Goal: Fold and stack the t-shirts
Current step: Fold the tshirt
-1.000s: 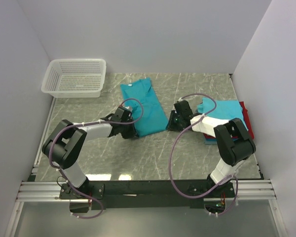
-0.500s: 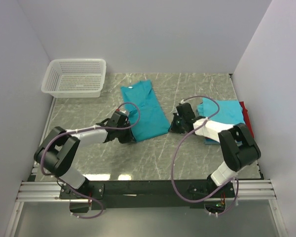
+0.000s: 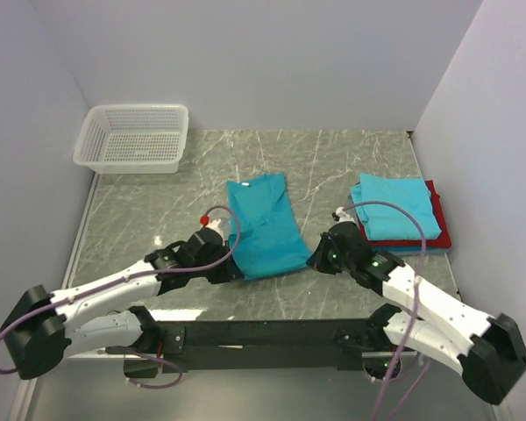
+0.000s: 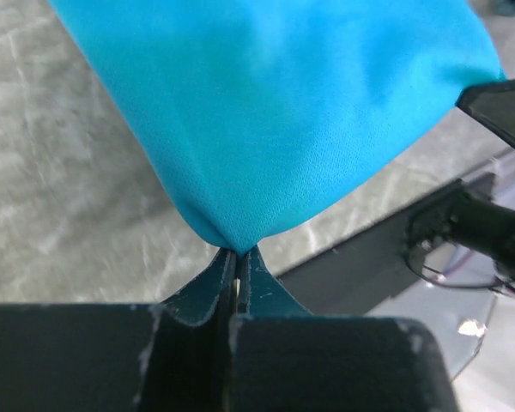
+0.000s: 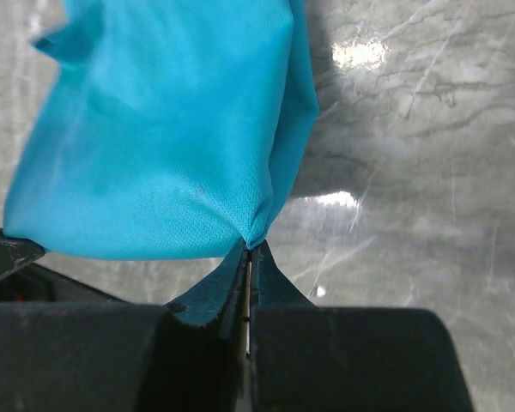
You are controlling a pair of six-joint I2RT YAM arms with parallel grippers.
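Observation:
A teal t-shirt lies lengthwise in the middle of the marble table, folded into a long strip. My left gripper is shut on its near left corner. My right gripper is shut on its near right corner. Both corners are drawn toward the table's near edge. At the right lies a stack of folded t-shirts: teal on top, blue and red beneath.
A white mesh basket stands at the back left corner. White walls close in the table on the left, back and right. The black rail carrying the arm bases runs along the near edge.
The right gripper has shut on the shirt's near right corner. Both arms have pulled back toward the near edge, dragging the teal shirt nearer and a little to the right.

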